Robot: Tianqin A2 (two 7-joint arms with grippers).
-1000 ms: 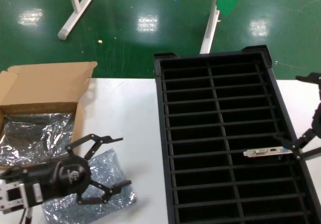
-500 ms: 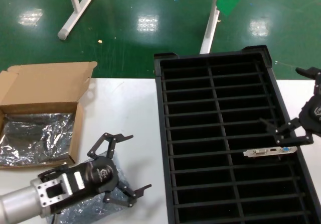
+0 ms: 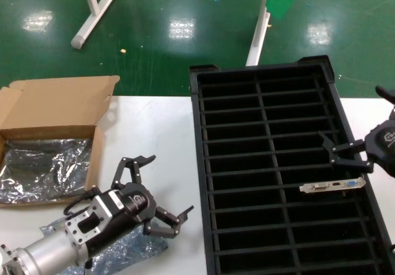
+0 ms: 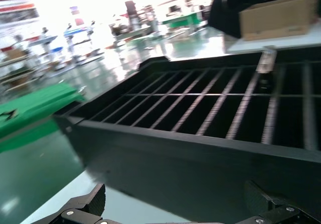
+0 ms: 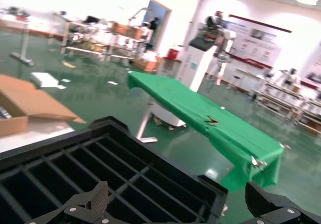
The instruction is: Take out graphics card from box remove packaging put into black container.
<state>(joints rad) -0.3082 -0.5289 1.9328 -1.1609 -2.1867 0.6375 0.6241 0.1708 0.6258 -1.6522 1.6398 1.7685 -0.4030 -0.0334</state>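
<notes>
Since a second ago the left claw [image 3: 158, 192] slid right off the anti-static bag [image 3: 117, 248], fingers spread, gripping nothing. Right claw [image 3: 343, 153] moved in over the black crate [image 3: 200, 164], splayed open too, just above the graphics card [image 3: 331, 186] sitting in a right-column slot. Cardboard box [image 3: 58, 108] sits far left on the surface [image 3: 157, 139].

The box [image 3: 52, 136] sits at the frame's left edge on my table [image 3: 157, 145], packaging [image 3: 117, 250] below it at lower left. The black container [image 3: 278, 170] fills the right half, the graphics card [image 3: 330, 187] in a right-column slot.
</notes>
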